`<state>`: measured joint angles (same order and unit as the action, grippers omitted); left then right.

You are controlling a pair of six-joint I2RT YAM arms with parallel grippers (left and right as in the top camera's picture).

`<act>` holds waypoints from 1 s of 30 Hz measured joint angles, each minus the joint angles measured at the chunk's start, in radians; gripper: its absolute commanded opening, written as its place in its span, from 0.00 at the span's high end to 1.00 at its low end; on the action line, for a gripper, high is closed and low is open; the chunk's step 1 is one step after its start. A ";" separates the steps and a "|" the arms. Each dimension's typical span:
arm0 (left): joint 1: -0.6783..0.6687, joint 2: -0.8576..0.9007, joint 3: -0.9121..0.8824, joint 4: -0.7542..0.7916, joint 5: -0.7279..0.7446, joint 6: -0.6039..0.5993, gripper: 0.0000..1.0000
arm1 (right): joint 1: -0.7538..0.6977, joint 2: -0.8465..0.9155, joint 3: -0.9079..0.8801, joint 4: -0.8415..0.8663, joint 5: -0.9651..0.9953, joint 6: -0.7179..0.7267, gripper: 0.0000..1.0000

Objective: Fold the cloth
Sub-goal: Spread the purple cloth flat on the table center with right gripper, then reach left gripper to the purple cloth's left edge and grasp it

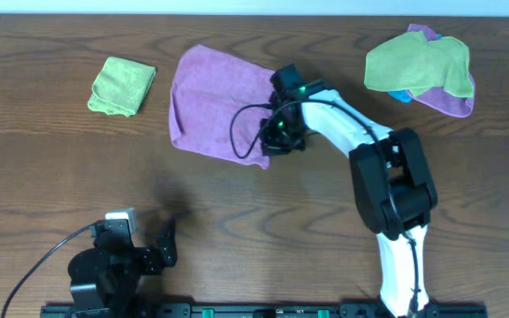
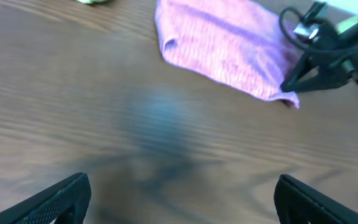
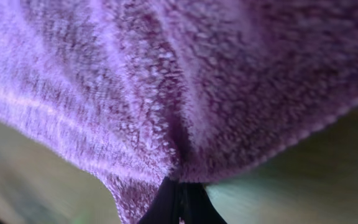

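Your right gripper (image 3: pixel 178 200) had its fingers pressed together on a small gather at the edge of the purple fuzzy microfibre cloth (image 1: pixel 210 102). A bite that thin could slip out once you pulled. Nothing pinned the far side. Your left gripper (image 2: pixel 182 202) hung spread wide over the bare brown wooden table (image 1: pixel 60 177), well apart from the cloth, so a low sideways drag would likely slide the whole sheet instead of turning it over. The black cable loop (image 1: pixel 237 132) hanging over the fabric might also snag it.

The cloth lay at the upper middle of the table, between the folded green cloth (image 1: pixel 122 86) and the pile of green and purple cloths (image 1: pixel 421 69). It was mostly flat and roughly rectangular, its near-left corner slightly curled and creases converging on the pinch.
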<state>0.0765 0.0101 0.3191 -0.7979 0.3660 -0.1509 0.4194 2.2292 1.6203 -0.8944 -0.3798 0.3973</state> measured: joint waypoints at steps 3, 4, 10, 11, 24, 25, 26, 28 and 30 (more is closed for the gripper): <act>0.000 0.003 0.000 0.002 0.056 -0.063 0.05 | -0.037 -0.013 0.000 -0.058 0.061 -0.029 0.99; 0.000 0.008 0.000 0.002 0.076 -0.086 0.04 | -0.048 -0.017 0.000 -0.073 0.075 -0.039 0.99; 0.000 0.108 0.000 0.053 0.197 -0.180 0.04 | -0.097 -0.041 0.000 -0.160 0.143 -0.095 0.98; 0.000 0.127 0.000 0.068 0.211 -0.188 0.05 | -0.100 -0.044 0.000 -0.167 0.152 -0.104 0.98; 0.000 0.341 0.039 0.195 0.260 -0.377 0.04 | -0.104 -0.084 -0.001 -0.183 0.175 -0.187 0.99; 0.000 0.391 0.076 0.182 0.259 -0.377 0.04 | -0.104 -0.085 -0.001 -0.183 0.175 -0.190 0.98; -0.002 0.432 0.110 0.174 0.258 -0.376 0.04 | -0.104 -0.087 -0.001 -0.185 0.175 -0.192 0.98; -0.017 0.533 0.201 0.169 0.254 -0.372 0.04 | -0.105 -0.087 -0.001 -0.186 0.176 -0.195 0.98; -0.045 0.621 0.274 0.170 0.250 -0.368 0.04 | -0.105 -0.087 -0.001 -0.187 0.176 -0.197 0.99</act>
<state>0.0319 0.6315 0.5930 -0.6281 0.6159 -0.5190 0.3149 2.1418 1.6192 -1.0813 -0.2039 0.2001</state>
